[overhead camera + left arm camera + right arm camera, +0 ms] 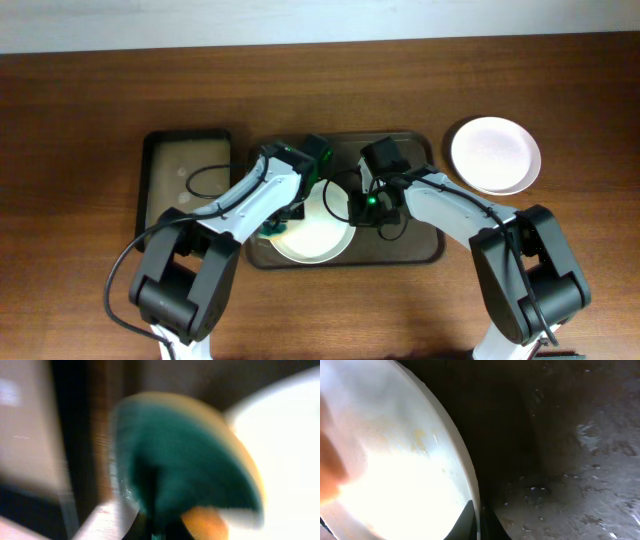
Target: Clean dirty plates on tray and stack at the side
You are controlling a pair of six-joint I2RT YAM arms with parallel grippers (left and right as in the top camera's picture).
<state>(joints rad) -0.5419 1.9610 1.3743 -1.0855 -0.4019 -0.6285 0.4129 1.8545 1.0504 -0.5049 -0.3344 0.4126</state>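
The wooden table point(80, 300) filled the overhead view, bare brown except for what sat along its middle. The large dark tray point(420, 250) lay at the centre of the frame. From the right wrist its scuffed, speckled floor point(580, 460) took up the right half of the picture.

Just left of it, apart by a narrow strip of wood, sat the smaller black tray point(150, 190).

The dirty plate point(318, 235) rested inside the large tray, in its lower left part, close to the near rim. The right wrist camera showed it at the left of the frame point(395, 485), glossy, with faint yellow smears inside. In the left wrist view it was only a white blur at the right edge point(290, 460).

A second white plate point(495, 155) stood off the tray on the table, at the upper right. I could not tell whether it was one plate or several stacked.

The sponge point(185, 465), green with a yellow backing, filled the middle of the left wrist view, badly blurred. From overhead only a green corner point(269, 229) showed at the dirty plate's left edge.

The left gripper point(282, 218) was clamped on the sponge at that edge. The right gripper point(362, 210) sat at the plate's right side. Its dark fingers were pinched on the rim at the bottom of the wrist picture point(479, 522).
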